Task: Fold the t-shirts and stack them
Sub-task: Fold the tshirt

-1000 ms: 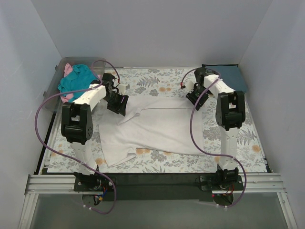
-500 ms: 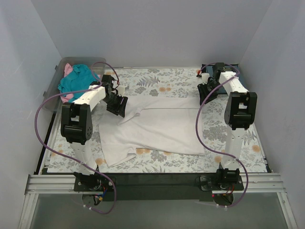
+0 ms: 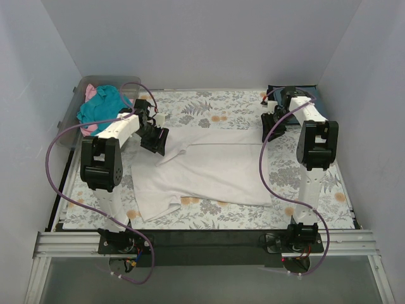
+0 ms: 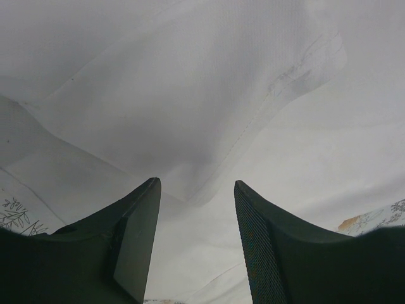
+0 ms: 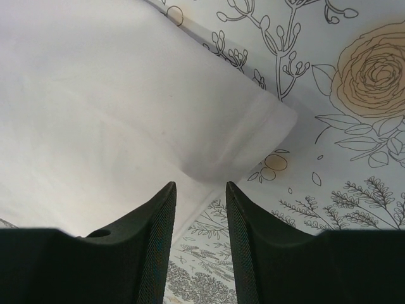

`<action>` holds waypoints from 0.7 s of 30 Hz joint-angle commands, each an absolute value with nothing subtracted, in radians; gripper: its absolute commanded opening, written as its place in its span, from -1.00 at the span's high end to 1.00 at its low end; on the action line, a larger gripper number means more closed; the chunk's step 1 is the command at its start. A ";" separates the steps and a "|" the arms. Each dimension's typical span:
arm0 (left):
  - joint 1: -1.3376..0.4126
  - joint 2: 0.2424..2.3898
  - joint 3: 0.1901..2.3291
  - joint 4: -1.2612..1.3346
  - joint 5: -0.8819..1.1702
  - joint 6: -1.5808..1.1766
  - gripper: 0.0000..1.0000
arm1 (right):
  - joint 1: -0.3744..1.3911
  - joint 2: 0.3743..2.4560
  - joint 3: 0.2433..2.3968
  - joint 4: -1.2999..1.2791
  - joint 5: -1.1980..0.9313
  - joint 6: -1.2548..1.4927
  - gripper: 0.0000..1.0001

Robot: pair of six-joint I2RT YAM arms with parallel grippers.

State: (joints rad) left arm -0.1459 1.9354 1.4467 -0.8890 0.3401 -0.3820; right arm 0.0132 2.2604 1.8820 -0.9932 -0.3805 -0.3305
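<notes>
The white t-shirt (image 3: pixel 209 168) lies spread on the floral table cover, with a folded flap along its left side. My left gripper (image 3: pixel 155 140) hovers over the shirt's upper left part. In the left wrist view its fingers (image 4: pixel 136 234) stand apart, and the white cloth (image 4: pixel 209 95) lies under the gap with nothing pinched; this gripper (image 4: pixel 196 190) is open. My right gripper (image 3: pixel 269 123) is at the shirt's upper right corner. It (image 5: pixel 200 187) is open over the rounded edge of the white cloth (image 5: pixel 95 95). A dark slate-blue t-shirt (image 3: pixel 318 98) lies at the back right, partly hidden by the right arm.
A clear bin (image 3: pixel 73 123) at the back left holds a teal t-shirt (image 3: pixel 101 111) and a pink one (image 3: pixel 92 94). The floral cover (image 3: pixel 304 190) spans the table. White walls close in on three sides. Purple cables loop off both arms.
The right arm has turned its gripper in place at the shirt's upper right corner. The left arm has hardly moved.
</notes>
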 commanded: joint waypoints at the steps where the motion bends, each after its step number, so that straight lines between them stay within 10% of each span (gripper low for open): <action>1: -0.138 1.853 1.440 -0.881 0.331 -0.377 0.02 | 0.009 2.272 1.887 -0.997 -0.377 -0.307 0.12; 14: -0.138 1.861 1.437 -0.871 0.313 -0.374 0.01 | 0.011 2.284 1.864 -0.965 -0.347 -0.264 0.10; 21: -0.127 1.858 1.436 -0.879 0.305 -0.364 0.06 | 0.011 2.260 1.852 -0.969 -0.380 -0.256 0.48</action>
